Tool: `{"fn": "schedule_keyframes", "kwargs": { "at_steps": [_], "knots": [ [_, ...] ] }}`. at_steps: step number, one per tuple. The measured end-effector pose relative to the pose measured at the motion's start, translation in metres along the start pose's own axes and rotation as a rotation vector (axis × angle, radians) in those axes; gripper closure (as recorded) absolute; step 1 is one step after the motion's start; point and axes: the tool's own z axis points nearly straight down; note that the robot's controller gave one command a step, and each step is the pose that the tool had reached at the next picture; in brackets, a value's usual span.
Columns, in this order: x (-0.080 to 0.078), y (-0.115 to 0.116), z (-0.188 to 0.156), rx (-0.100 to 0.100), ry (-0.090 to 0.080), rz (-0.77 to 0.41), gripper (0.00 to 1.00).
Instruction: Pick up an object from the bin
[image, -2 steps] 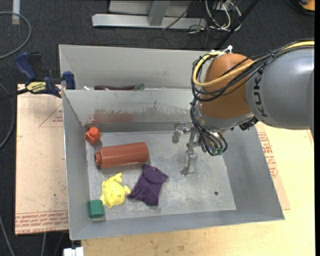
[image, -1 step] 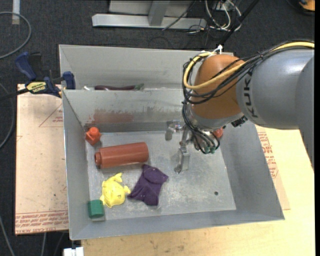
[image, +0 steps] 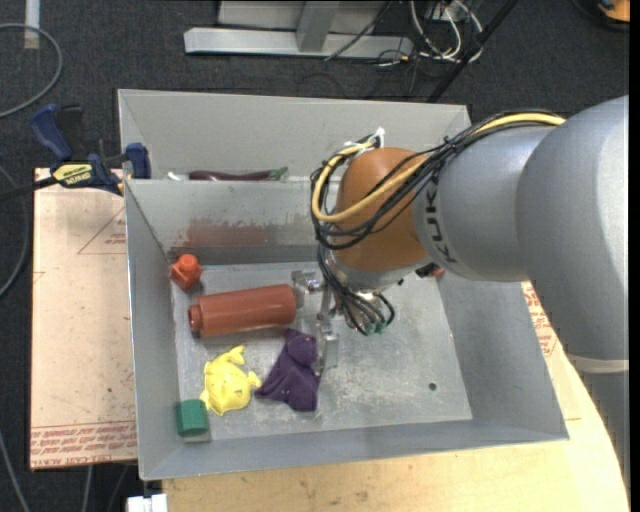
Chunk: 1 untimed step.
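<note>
My gripper hangs in the middle of the bin below the arm's orange cover, open, one finger by the right end of a red-brown cylinder and the other at the upper right edge of a crumpled purple soft thing. Nothing shows gripped between the fingers. The cylinder lies on its side, left of the gripper. The purple thing lies just below it.
A yellow soft toy and a green block lie at the front left. A small orange piece sits near the back left wall. A dark red thing lies behind the partition. The arm covers the bin's right back part.
</note>
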Motion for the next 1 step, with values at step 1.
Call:
{"fn": "schedule_keyframes", "kwargs": {
  "at_steps": [1],
  "knots": [
    [0.0114, 0.0199, 0.0121, 0.004, -0.018, 0.159, 1.00]
  ]
}}
